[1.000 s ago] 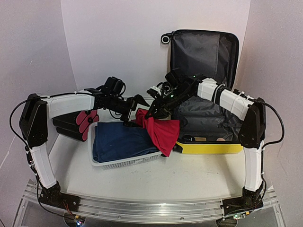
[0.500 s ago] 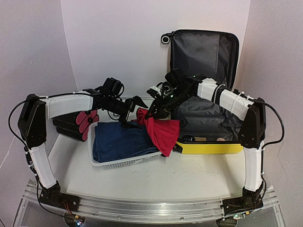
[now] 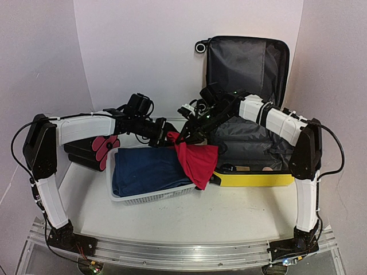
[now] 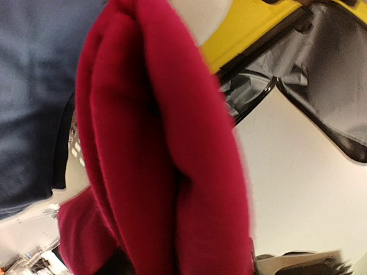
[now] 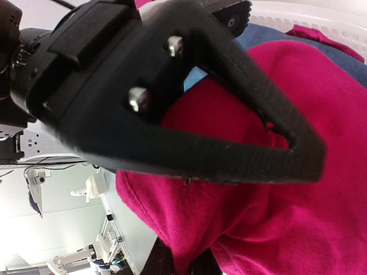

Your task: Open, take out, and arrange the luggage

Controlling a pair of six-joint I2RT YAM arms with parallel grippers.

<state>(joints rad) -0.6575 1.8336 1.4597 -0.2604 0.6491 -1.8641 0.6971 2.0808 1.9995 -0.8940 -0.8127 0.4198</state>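
At the right rear of the table (image 3: 229,212) lies the luggage (image 3: 249,179), open. Its base is flat, with the yellow front wall facing the near edge. Its lid (image 3: 246,60) stands upright at the back and shows dark grey lining. The long axis runs left to right. A black wheel (image 3: 200,47) sits at the lid's upper left corner, so the wheel end points left. Just left of the luggage is a white basket (image 3: 155,197) holding a folded blue cloth (image 3: 146,169). A black case (image 3: 86,152) with pink round ends lies beyond the basket's left side. The right pincer (image 3: 184,137) is clamped on the top of a red cloth (image 3: 198,160). The red cloth hangs across the basket's right rim and the luggage's near left corner. The left pincer (image 3: 165,137) is at the red cloth's upper left edge. One of its black fingers lies against the fabric, but I cannot tell whether it grips, since red fabric fills its wrist view.
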